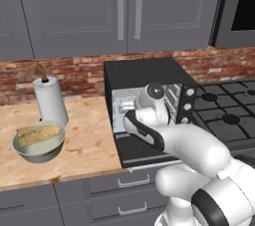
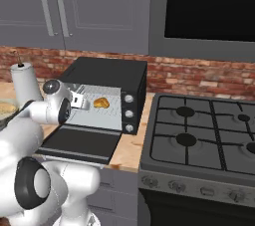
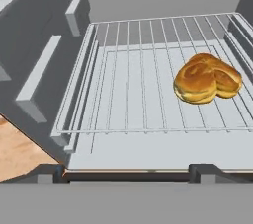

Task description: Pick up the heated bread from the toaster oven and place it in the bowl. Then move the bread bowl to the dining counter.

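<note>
Reaching toward the open toaster oven (image 2: 107,98), the gripper (image 2: 74,101) hung just at its mouth.

The heated bread (image 3: 206,78) lay on the wire rack (image 3: 148,80) inside the oven, toward the right side in the hand view, and nothing touched it. The drop-down door (image 2: 79,144) was lowered flat in front. From these pictures I could not tell if the fingers were apart or together (the fingertips were hidden at the dark lower edge of the hand view). The bowl (image 1: 39,146) stood on the wooden counter (image 1: 89,145) left of the oven, just in front of the paper towel roll (image 1: 50,100), and a pale tan loaf (image 1: 39,133) was lying in it. To the right of the oven was the stove (image 2: 204,140) with its burners. Three round knobs (image 2: 129,113) were on the oven front, but no writing or brand could be read anywhere.
</note>
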Motion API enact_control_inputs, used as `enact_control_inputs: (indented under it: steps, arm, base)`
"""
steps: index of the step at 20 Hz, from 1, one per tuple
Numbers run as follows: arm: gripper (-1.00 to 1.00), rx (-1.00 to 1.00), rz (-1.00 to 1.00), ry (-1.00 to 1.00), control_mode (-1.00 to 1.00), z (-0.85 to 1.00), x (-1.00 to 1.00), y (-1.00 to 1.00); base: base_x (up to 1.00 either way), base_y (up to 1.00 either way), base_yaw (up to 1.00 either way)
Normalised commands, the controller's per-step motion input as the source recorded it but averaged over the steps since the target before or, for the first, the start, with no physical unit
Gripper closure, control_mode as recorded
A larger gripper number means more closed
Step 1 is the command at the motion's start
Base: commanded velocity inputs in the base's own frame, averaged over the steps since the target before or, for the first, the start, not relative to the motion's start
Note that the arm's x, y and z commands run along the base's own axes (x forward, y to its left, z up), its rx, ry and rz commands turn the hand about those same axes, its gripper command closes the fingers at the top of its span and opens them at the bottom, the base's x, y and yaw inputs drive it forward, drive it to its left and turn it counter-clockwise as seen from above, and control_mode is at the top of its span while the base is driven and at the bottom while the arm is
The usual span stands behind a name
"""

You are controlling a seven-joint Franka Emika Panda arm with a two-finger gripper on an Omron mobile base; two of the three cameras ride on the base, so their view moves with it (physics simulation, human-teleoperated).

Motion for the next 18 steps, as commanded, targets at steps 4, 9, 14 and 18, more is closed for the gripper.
enact_control_inputs:
  steps: [4,9,14,18]
  arm:
    - [-1.0,0.0,0.0,0.0,-1.0,-0.37,0.5,0.0]
    - [-1.0,0.0,0.0,0.0,-1.0,-0.34,0.51,0.0]
    - [-1.0,0.0,0.0,0.0,-1.0,-0.33,0.42,0.0]
    - [-1.0,0.0,0.0,0.0,-1.0,-0.26,0.25,0.0]
  base:
    - [0.0,0.0,0.0]
    - [0.0,0.0,0.0]
    - [0.0,0.0,0.0]
    - [0.0,0.0,0.0]
